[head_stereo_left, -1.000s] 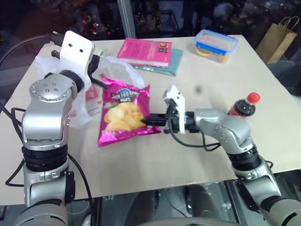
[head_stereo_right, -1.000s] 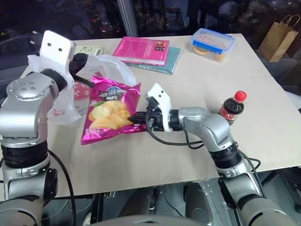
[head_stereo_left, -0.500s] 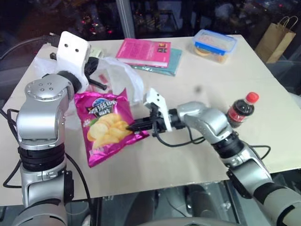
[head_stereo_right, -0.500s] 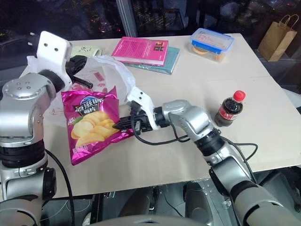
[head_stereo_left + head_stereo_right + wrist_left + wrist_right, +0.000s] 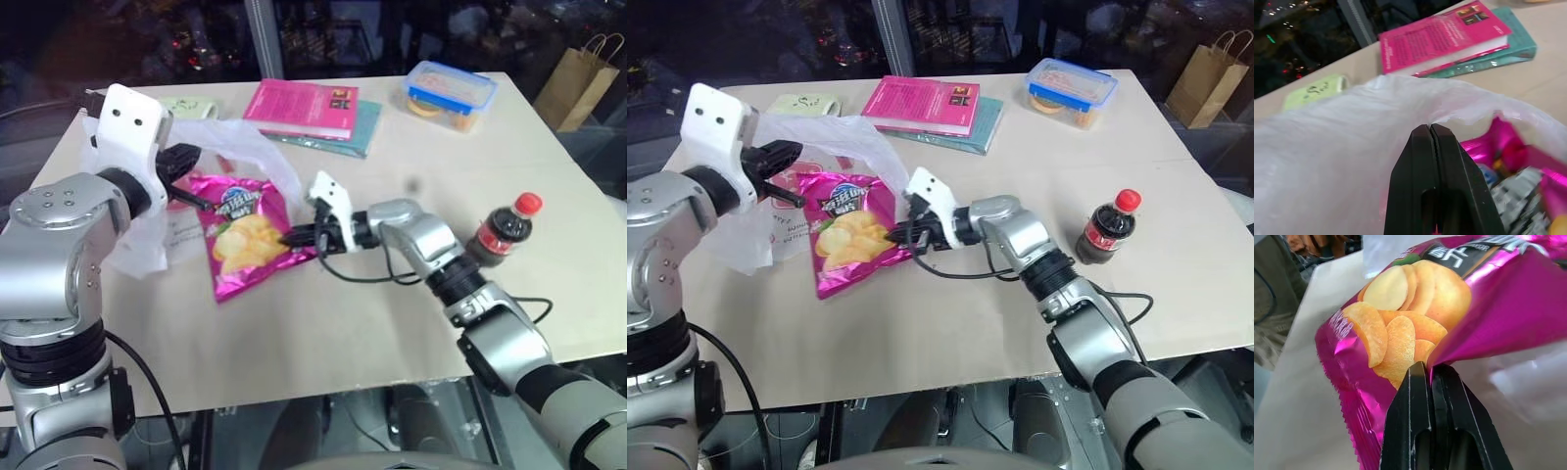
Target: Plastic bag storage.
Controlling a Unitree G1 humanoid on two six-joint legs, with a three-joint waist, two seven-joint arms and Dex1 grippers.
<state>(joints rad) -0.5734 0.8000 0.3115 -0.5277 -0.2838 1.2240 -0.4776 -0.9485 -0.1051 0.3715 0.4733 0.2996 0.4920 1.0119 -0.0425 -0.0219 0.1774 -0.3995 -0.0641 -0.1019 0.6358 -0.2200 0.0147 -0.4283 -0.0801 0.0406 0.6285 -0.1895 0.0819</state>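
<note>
On a pale tabletop [image 5: 323,323] ringed by dark surroundings, the left gripper [image 5: 1430,128] has its jaws clenched on the rim of the plastic bag [image 5: 838,139], at about ten o'clock on the table — mouth held up, opening toward three o'clock. The bag's long axis runs roughly left to right. The right gripper [image 5: 1427,368] is pinched on the edge of the magenta chips packet [image 5: 850,227], whose top end sits at the bag's mouth.

beige table [image 5: 323,323] under bright light, dark glass wall [image 5: 323,34] behind it.
</note>
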